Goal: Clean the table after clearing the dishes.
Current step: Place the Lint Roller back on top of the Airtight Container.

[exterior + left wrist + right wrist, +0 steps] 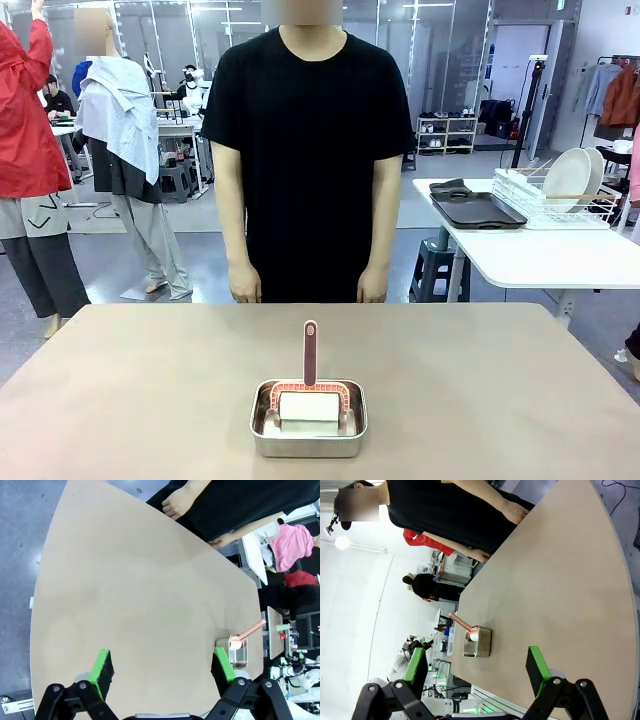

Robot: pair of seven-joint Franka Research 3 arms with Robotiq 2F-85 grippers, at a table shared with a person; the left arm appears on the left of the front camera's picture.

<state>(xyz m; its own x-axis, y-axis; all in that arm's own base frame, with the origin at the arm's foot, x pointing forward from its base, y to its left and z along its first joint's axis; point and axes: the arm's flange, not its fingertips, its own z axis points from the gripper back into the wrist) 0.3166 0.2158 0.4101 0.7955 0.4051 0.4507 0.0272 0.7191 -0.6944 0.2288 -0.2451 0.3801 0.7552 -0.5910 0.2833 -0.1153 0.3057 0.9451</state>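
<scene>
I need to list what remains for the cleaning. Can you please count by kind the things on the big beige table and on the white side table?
Steel pan: 1
Roller with pink handle, in the pan: 1
Dark trays, stacked, count unclear: at least 1
White wire rack: 1
White plates in the rack: 2
Total: at least 6

Front view. A beige-brown table (pixel 150 390) carries a small steel pan (pixel 308 420) near its front edge, holding a lint roller (pixel 310 400) whose pink handle stands upright. A person in a black shirt (pixel 308 150) stands at the far edge, arms down. On the white side table (pixel 540 255) to the right: dark trays (pixel 478 210) and a wire rack (pixel 550 200) with white plates (pixel 570 178).
</scene>
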